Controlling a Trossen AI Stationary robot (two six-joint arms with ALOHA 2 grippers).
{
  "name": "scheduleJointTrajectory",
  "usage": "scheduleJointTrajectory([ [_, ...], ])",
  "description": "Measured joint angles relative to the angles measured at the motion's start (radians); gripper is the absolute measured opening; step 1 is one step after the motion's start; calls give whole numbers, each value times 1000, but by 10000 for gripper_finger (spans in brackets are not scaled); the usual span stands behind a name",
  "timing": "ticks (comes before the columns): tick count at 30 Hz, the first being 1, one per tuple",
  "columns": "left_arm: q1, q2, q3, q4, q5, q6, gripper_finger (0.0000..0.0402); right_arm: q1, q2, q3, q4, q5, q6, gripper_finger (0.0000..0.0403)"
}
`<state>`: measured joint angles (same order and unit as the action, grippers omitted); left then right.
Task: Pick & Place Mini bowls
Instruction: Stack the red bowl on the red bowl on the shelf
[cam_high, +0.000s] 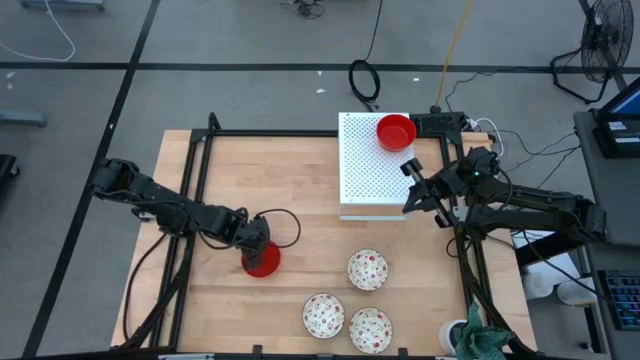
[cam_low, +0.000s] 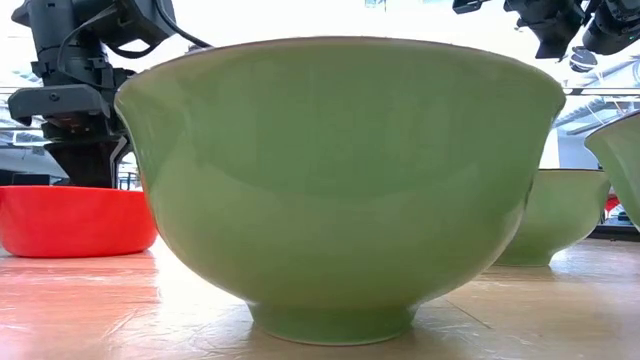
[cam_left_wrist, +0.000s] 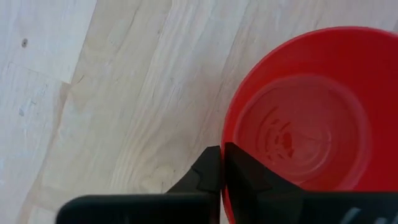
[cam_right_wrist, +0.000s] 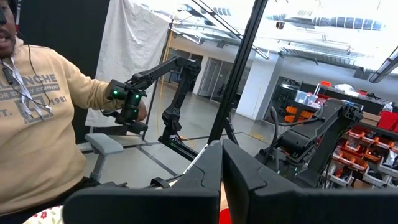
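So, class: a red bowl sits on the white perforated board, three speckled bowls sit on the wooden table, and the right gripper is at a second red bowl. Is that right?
One thing is wrong. The high view shows the left gripper at the second red bowl; the right gripper hangs beside the white perforated board. The red bowl on the board and three speckled bowls are as stated.

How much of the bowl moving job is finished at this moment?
One red bowl sits on the white perforated board, so that looks done. The left tool is at a second red bowl on the table, its fingers astride the rim. Three speckled bowls wait. The right tool hangs beside the board.
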<state>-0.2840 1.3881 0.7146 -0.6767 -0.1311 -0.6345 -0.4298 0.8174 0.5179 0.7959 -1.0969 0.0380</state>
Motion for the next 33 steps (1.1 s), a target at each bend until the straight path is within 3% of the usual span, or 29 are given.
scheduleJointTrajectory([
  [9,0,1,-1,-6,-3,2,32,0,0,0,0,0,0,0],
  [17,0,0,0,0,0,1,8,0,0,0,0,0,-1,0],
  [24,0,2,-1,-5,-4,3,34,0,0,0,0,0,-1,0],
  [33,0,0,0,0,0,1,9,0,0,0,-1,0,-1,0],
])
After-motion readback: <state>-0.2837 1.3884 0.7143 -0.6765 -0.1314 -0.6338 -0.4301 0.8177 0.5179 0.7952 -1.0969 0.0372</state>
